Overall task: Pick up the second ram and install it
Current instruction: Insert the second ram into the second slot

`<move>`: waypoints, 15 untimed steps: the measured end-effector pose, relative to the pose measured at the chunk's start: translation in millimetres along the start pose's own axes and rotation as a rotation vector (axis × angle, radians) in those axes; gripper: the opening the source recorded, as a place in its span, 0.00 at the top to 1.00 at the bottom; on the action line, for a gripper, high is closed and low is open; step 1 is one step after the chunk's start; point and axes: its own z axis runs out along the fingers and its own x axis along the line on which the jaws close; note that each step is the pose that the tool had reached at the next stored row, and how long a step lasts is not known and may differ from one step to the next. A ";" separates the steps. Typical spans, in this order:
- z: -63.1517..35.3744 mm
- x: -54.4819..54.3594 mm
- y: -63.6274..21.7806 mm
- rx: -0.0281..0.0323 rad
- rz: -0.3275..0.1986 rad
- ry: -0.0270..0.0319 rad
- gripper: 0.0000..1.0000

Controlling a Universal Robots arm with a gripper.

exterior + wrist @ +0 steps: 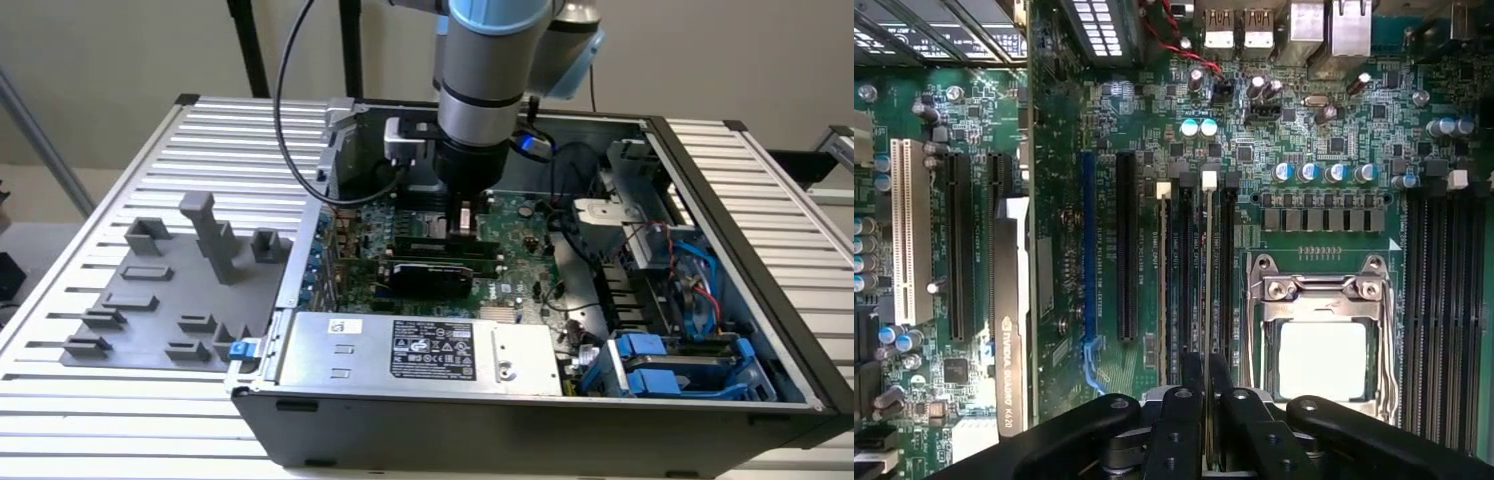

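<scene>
The second ram (pixel 1208 290) appears edge-on as a thin stick running straight out from between my fingers. My gripper (pixel 1207 385) is shut on it, with the black fingertips (pixel 1192 380) pressed to either side. The stick lies along a black memory slot whose white latch (pixel 1209 180) sits at its far end. I cannot tell whether it is seated or just above the slot. Another stick (pixel 1163 290) stands in the neighbouring slot. In the exterior view my gripper (pixel 462 218) hangs low over the green motherboard (pixel 514 225) inside the open case.
A CPU socket (pixel 1322 350) lies beside the memory slots, with more black slots (pixel 1444 310) past it. A graphics card (pixel 434 270) and the power supply (pixel 414 345) sit nearby in the case. Blue drive cages (pixel 667 365) and cables are on the exterior view's right, a grey fixture tray (pixel 174 290) on its left.
</scene>
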 end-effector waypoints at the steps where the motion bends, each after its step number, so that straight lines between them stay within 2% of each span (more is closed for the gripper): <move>1: 0.3 -0.2 0.0 -0.0001 0.000 0.0001 1.00; 6: 2.1 -2.8 0.3 0.0012 0.000 -0.0003 1.00; 15: 5.0 -2.8 0.6 0.0012 0.000 0.0026 1.00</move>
